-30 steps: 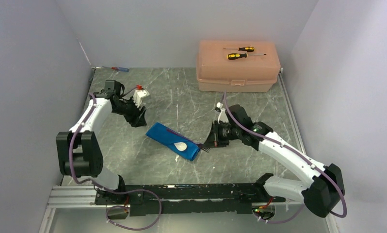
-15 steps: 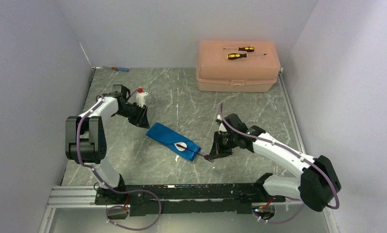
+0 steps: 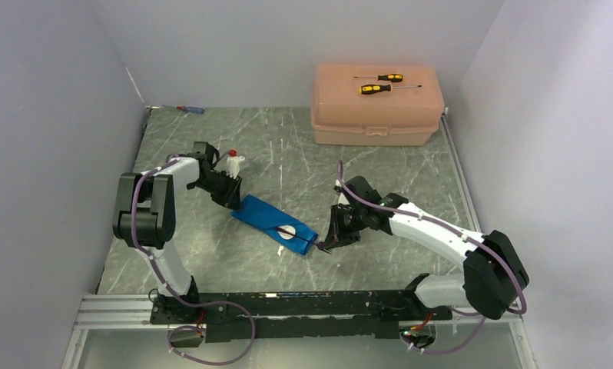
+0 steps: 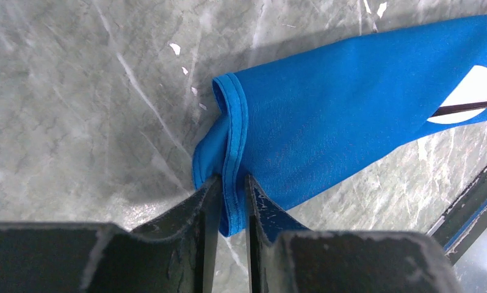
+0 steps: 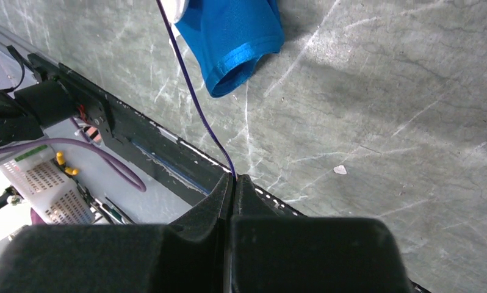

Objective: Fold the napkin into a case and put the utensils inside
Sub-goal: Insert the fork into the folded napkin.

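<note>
Your left claw (image 4: 229, 183) is pinched shut on the near hem of the case (image 4: 326, 116). Your right claw (image 5: 234, 180) is clamped on the purple fork (image 5: 190, 85), whose far end crosses the white spoon (image 4: 467, 91) in the case's mouth.

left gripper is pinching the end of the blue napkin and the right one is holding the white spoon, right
Not quite. The right gripper is shut on the purple fork, gripping its thin handle, as the right wrist view shows. The white spoon rests at the napkin, ungripped. The left gripper does pinch the napkin's end.
</note>
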You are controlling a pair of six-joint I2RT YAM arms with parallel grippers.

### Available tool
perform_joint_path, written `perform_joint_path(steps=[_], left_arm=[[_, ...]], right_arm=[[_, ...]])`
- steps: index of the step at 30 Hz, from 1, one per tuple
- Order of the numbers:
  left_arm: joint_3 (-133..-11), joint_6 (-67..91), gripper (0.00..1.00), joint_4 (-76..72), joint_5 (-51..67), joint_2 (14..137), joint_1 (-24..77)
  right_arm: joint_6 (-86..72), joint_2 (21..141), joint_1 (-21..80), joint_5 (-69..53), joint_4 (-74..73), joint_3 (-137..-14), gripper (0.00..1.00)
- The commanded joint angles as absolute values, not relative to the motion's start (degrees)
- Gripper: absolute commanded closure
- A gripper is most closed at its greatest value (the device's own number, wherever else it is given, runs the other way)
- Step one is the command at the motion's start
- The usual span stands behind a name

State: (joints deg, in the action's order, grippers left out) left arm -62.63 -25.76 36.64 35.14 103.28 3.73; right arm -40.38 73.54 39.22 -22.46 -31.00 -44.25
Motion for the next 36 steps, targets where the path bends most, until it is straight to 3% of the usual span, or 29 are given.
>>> perform_joint_path(steps=[1,36], left_arm=[[-62.08,-25.51,0.75,35.07,33.47,104.66,4.46],[-61.96,-27.63,0.82,39.01,33.82,107.22,4.68]], right_arm=[[-41.86,74.36,39.52,-21.65,-28.61,-47.54,1.0],[-43.36,93.65,44.34,-20.81,-15.09,-56.39,1.0]])
